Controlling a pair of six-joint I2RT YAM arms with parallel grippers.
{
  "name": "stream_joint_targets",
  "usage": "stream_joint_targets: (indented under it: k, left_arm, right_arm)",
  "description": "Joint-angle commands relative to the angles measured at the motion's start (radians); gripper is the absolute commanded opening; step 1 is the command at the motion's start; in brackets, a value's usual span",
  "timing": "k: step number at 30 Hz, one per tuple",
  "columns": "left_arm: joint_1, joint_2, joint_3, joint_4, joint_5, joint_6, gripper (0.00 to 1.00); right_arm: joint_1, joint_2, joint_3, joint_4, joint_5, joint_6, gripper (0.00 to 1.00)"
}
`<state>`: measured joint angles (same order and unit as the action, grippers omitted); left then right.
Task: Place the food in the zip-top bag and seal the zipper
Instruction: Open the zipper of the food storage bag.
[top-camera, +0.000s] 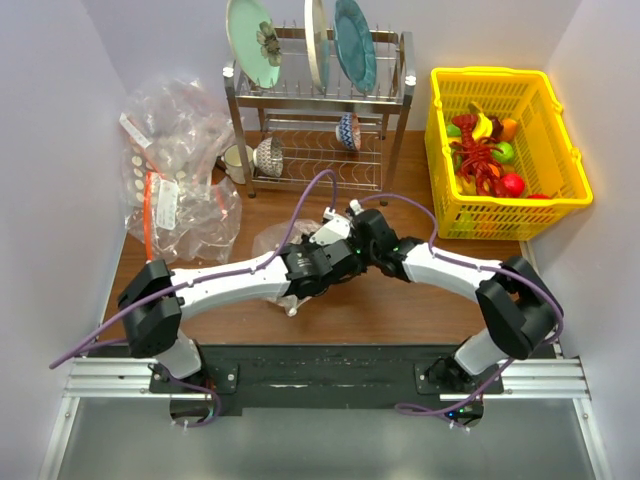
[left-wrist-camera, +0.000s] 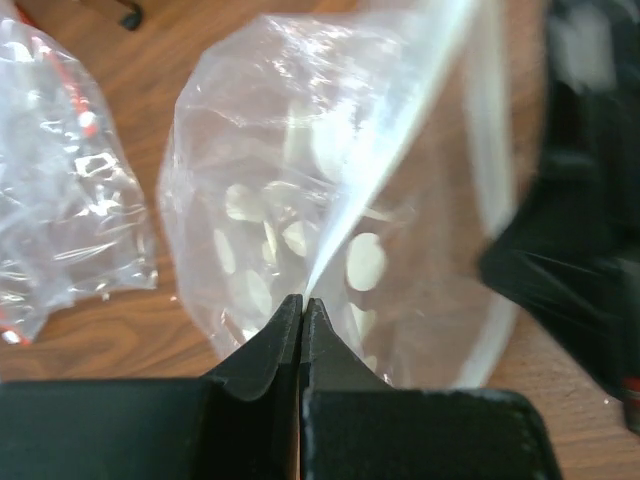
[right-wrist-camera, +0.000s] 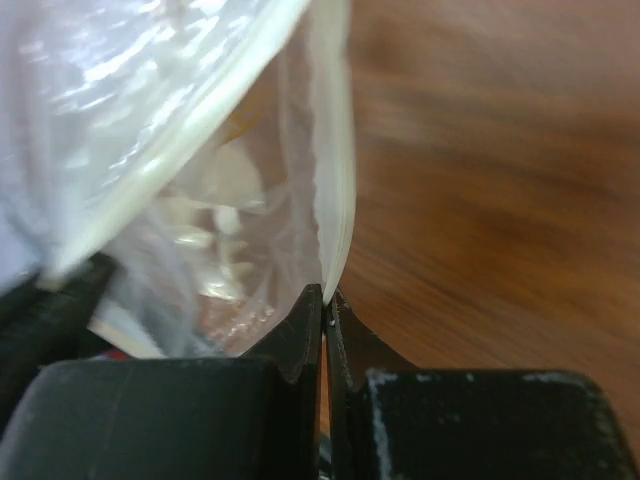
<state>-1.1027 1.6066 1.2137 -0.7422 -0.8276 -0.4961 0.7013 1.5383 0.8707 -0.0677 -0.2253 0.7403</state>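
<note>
The clear zip-top bag (top-camera: 275, 243) with white polka dots lies mid-table, mostly hidden under both arms. In the left wrist view the bag (left-wrist-camera: 290, 220) hangs open and my left gripper (left-wrist-camera: 302, 300) is shut on its mouth edge. In the right wrist view my right gripper (right-wrist-camera: 326, 294) is shut on the white zipper strip (right-wrist-camera: 338, 170) of the bag's other lip. Both grippers meet at the bag's mouth in the top view: left gripper (top-camera: 335, 250), right gripper (top-camera: 362, 232). The toy food (top-camera: 485, 155) lies in the yellow basket (top-camera: 548, 110) at the back right. No food shows inside the bag.
A pile of clear bags with orange-red strips (top-camera: 175, 170) lies at the back left; one of them also shows in the left wrist view (left-wrist-camera: 60, 190). A metal dish rack (top-camera: 320, 110) with plates and bowls stands at the back centre. White walls close in both sides.
</note>
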Motion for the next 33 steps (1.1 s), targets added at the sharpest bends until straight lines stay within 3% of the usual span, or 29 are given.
stream_joint_targets:
  k: [1,7,13,24,29,30,31,33]
  left_arm:
    - [0.030,-0.043,-0.040,0.219,0.082,0.017,0.00]
    - [0.090,-0.060,-0.060,0.316,0.183,0.063,0.00]
    - [0.102,-0.100,0.067,0.166,0.151,0.100,0.00]
    - [0.144,-0.110,-0.002,0.240,0.220,0.142,0.00]
    - [0.149,-0.119,-0.005,0.257,0.203,0.168,0.00]
    - [0.150,-0.129,-0.006,0.263,0.208,0.174,0.00]
    - [0.150,-0.135,-0.014,0.285,0.228,0.191,0.00]
    - [0.150,-0.143,-0.020,0.300,0.245,0.202,0.00]
  right_arm:
    - [0.004,-0.062,-0.048,-0.033,0.142,-0.045,0.00]
    - [0.006,-0.106,-0.068,-0.124,0.254,-0.088,0.00]
    - [0.003,-0.124,-0.127,-0.133,0.360,-0.070,0.00]
    - [0.003,-0.128,-0.160,-0.092,0.353,-0.085,0.00]
    - [0.004,-0.164,-0.134,-0.124,0.359,-0.123,0.09]
    - [0.004,-0.173,-0.119,-0.133,0.356,-0.131,0.12]
    - [0.004,-0.179,-0.111,-0.147,0.350,-0.139,0.24]
    - [0.004,-0.194,-0.087,-0.161,0.334,-0.165,0.28]
